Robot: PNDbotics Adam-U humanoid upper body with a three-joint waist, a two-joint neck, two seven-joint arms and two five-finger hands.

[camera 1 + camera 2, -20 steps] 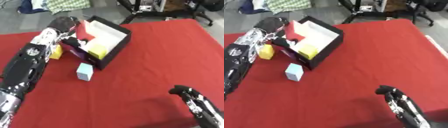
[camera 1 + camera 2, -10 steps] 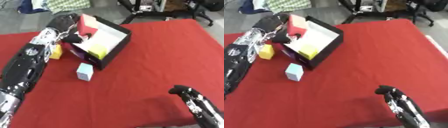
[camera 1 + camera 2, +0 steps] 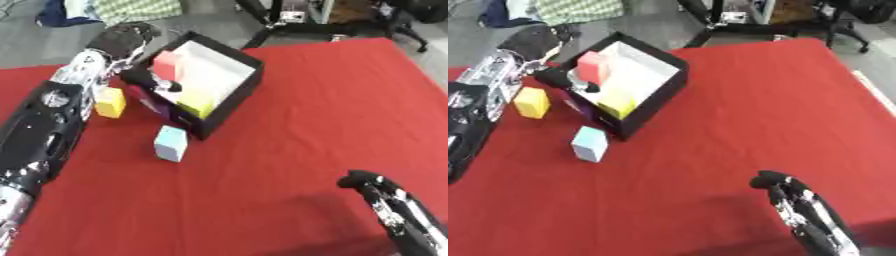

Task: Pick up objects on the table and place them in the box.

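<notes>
The left hand (image 3: pixel 144 77) reaches in from the upper left and has let go of a pink block (image 3: pixel 166 66) with fingers and thumb spread, leaving it in the left part of the black box (image 3: pixel 234 91), whose white floor shows beyond it. A yellow-green block (image 3: pixel 196 106) already lies inside the box by its front wall. To finish this step well, the hand should be drawn clear of the box now that the fingers have spread — released where it lies now, the block looks clear of the one already inside. Two things wait outside on the red bench (image 3: pixel 297 150): a yellow block (image 3: pixel 110 102) just beside the box's left corner, and a pale blue block (image 3: pixel 171 143) just in front of it. The right hand (image 3: pixel 785 192) rests idle near the lower right corner, fingers relaxed, holding nothing.
</notes>
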